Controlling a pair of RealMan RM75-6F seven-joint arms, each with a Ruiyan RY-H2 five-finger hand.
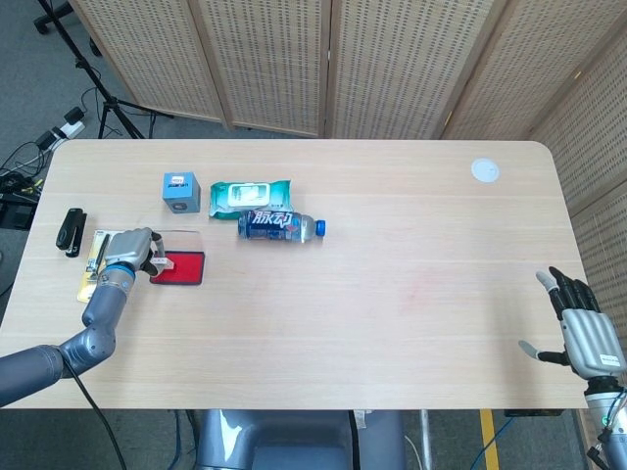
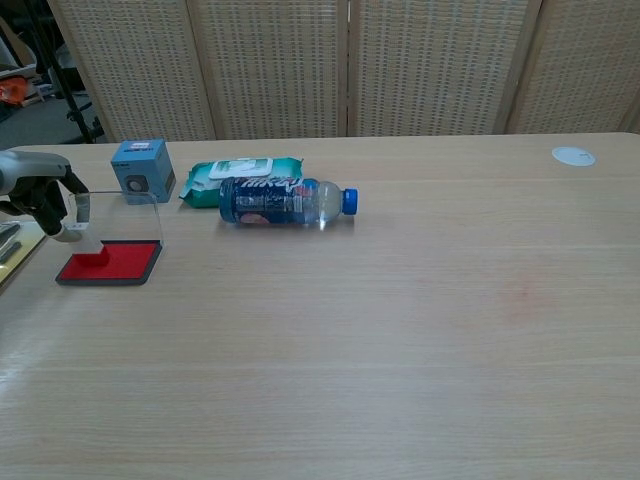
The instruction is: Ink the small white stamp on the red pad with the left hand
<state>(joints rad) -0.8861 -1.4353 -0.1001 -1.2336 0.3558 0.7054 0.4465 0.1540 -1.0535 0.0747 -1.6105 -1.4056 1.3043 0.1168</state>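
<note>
The red ink pad (image 1: pixel 179 268) (image 2: pixel 112 262) lies open at the table's left, its clear lid (image 2: pixel 128 215) standing up behind it. My left hand (image 1: pixel 127 251) (image 2: pixel 38 192) pinches the small white stamp (image 2: pixel 82 240) (image 1: pixel 157 261). The stamp's lower end hangs just above the pad's red surface near its left end. My right hand (image 1: pixel 582 327) hovers open at the table's right front edge, fingers spread, holding nothing; only the head view shows it.
Behind the pad lie a blue cube box (image 1: pixel 181 191), a green wet-wipes pack (image 1: pixel 250 196) and a water bottle (image 1: pixel 279 226) on its side. A black stapler (image 1: pixel 71 231) and a yellow-edged card (image 1: pixel 93 259) sit at the far left. A white disc (image 1: pixel 484 170) rests far right.
</note>
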